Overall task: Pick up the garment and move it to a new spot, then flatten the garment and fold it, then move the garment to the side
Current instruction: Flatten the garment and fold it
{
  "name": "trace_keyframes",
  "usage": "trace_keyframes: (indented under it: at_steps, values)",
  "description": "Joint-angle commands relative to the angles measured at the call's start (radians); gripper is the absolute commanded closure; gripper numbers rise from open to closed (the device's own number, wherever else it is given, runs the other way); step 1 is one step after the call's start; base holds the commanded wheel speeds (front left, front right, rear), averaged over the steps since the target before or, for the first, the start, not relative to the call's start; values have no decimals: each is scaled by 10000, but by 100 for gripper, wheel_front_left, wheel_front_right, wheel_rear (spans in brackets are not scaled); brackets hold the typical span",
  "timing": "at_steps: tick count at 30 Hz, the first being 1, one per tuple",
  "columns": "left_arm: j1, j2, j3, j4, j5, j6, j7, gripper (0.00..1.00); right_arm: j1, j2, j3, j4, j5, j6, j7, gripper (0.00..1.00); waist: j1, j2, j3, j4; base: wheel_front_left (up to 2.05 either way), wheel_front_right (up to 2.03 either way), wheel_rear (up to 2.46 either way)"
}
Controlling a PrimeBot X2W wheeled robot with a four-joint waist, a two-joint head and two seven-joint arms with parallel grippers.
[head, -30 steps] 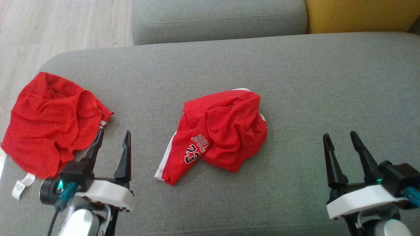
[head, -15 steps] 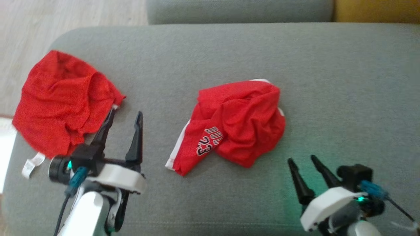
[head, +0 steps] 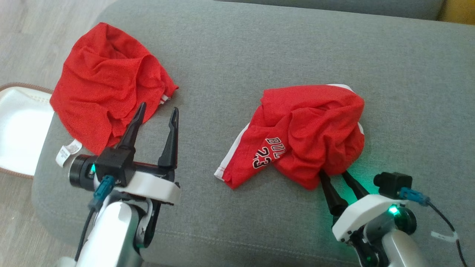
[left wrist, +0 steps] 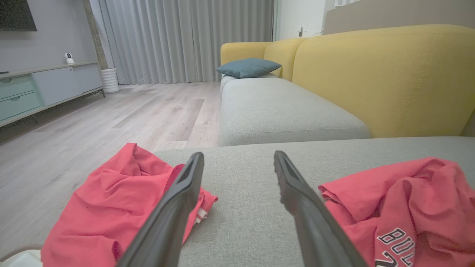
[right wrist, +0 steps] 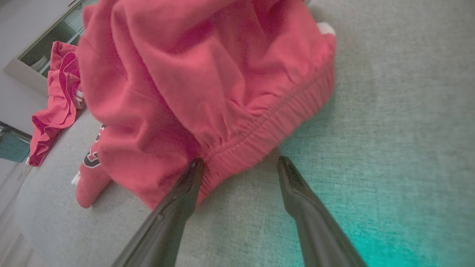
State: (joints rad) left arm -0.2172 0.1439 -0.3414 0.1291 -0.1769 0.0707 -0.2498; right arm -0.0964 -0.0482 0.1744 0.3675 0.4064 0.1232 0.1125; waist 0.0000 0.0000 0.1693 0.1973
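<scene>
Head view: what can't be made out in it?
- Lettering on the shorts: head view, a fold hides its end.
- Right tool tips: head view, shorts' edge covers them; contact unclear.
- Tag by the other garment: head view, too small to read.

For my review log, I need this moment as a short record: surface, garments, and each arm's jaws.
surface: grey sofa cushion
lettered red garment: crumpled, mid-cushion, white side stripe
plain red garment: crumpled, at the cushion's left end, apart from the other
left jaws: open, over the cushion beside the plain red garment
right jaws: open, tips at the lettered red garment's near edge, not closed on it
</scene>
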Motion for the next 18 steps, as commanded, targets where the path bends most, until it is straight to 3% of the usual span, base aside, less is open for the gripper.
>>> trace_keyframes:
  at_steps: [1, 2, 4, 5, 12, 18]
  values:
    - [-556, 63, 386, -398, 109, -24, -120, 0, -386, -24, 220, -236, 341, 75, -169, 0, 0, 0, 29, 79, 0, 0, 0]
    - [-561, 38, 400, -395, 145, -41, -120, 0, -430, -24, 275, -246, 440, 75, -244, 22, 0, 0, 36, 87, 0, 0, 0]
    - [-563, -8, 443, -386, 183, -82, -120, 0, -492, -23, 439, -324, 576, 75, -374, 95, 0, 0, 49, 78, 0, 0, 0]
    - [-564, -21, 465, -378, 204, -105, -120, 0, -511, -34, 498, -389, 645, 75, -440, 100, 0, 0, 52, 62, 0, 0, 0]
    - [-489, -91, 675, -354, 316, -194, -120, 0, -346, -508, 517, -1180, 619, 75, -798, 100, 0, 0, -5, -159, 0, 0, 0]
    - [-413, -152, 809, -331, 382, -213, -120, 0, 80, -1054, -156, -2015, 336, 75, -332, 100, 0, 0, -35, -434, 0, 0, 0]
